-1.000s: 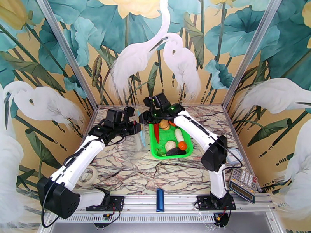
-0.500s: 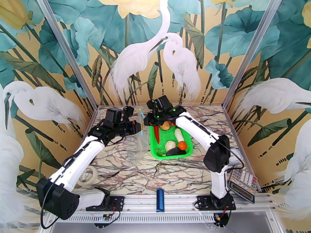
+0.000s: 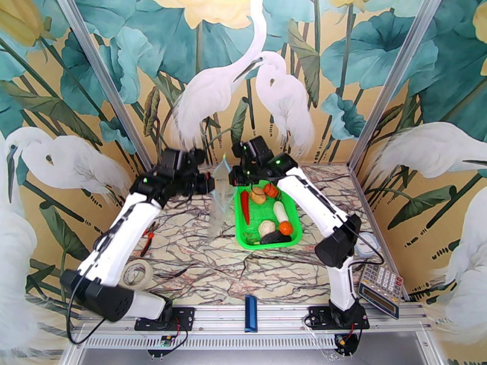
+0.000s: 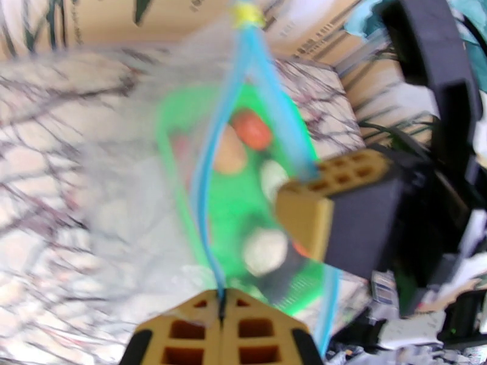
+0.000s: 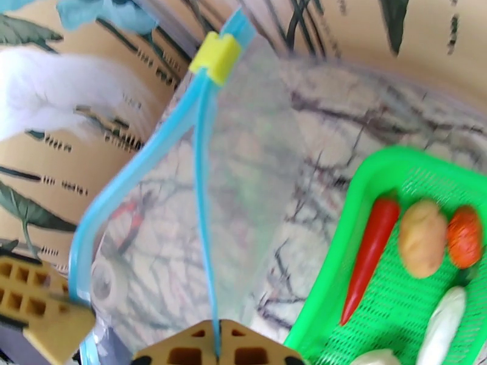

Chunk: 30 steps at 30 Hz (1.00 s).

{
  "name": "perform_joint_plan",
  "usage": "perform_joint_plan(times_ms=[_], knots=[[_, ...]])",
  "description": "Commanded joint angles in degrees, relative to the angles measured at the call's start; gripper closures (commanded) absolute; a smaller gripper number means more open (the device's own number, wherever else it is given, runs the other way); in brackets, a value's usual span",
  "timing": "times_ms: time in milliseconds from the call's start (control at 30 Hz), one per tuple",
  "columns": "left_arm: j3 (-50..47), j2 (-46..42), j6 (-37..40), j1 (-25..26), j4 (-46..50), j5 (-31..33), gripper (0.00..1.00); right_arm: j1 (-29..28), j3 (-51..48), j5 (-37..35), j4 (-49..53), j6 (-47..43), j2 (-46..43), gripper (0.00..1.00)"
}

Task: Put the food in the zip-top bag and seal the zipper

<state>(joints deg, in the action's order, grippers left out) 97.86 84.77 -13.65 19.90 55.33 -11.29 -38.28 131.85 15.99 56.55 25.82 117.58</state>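
Right gripper has just clenched on the bag's lip; left gripper grasps the other lip; bag raised, mouth parted; food can go in.

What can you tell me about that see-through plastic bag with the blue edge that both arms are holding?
The see-through plastic bag is soft and colourless, hanging limp beside the green mesh basket, with nothing visible inside it. Its light-blue zipper strip carries a small yellow slider at one end. The mouth is parted: the left gripper pinches one lip of the strip and the right gripper pinches the other.
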Motion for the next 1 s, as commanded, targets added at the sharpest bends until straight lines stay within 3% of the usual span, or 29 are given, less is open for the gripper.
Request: perform_joint_plan(times_ms=[0, 233, 367, 500, 600, 733, 967], knots=[[3.09, 0.86, 3.81, -0.34, 5.56, 7.91, 1.0, -0.39, 0.65, -5.24, 4.59, -1.81, 1.29, 1.0], [2.8, -0.48, 5.91, -1.71, 8.89, 16.1, 1.0, -0.08, 2.85, -1.05, 7.62, -4.11, 4.76, 1.0], [3.14, -4.14, 4.81, -1.71, 5.39, 15.85, 1.0, 0.35, 6.71, -0.38, 3.87, -3.73, 4.38, 1.0], [2.53, -5.05, 5.77, -2.39, 7.03, 17.44, 1.0, 1.22, 2.1, -0.76, 0.22, -3.33, 1.48, 1.0], [-3.43, -4.27, 4.89, -2.51, 7.07, 12.63, 1.0, 1.85, -4.44, 1.56, -0.02, -3.24, 1.56, 1.0], [-12.95, -5.91, 0.12, -2.56, -1.08, 5.73, 1.0, 1.76, -7.53, 5.92, -0.83, -2.55, 3.89, 1.0], [-16.91, -5.74, -2.56, -2.41, -8.43, 2.23, 1.0, 1.93, -5.59, 6.34, -1.1, -2.64, 7.37, 1.0]])
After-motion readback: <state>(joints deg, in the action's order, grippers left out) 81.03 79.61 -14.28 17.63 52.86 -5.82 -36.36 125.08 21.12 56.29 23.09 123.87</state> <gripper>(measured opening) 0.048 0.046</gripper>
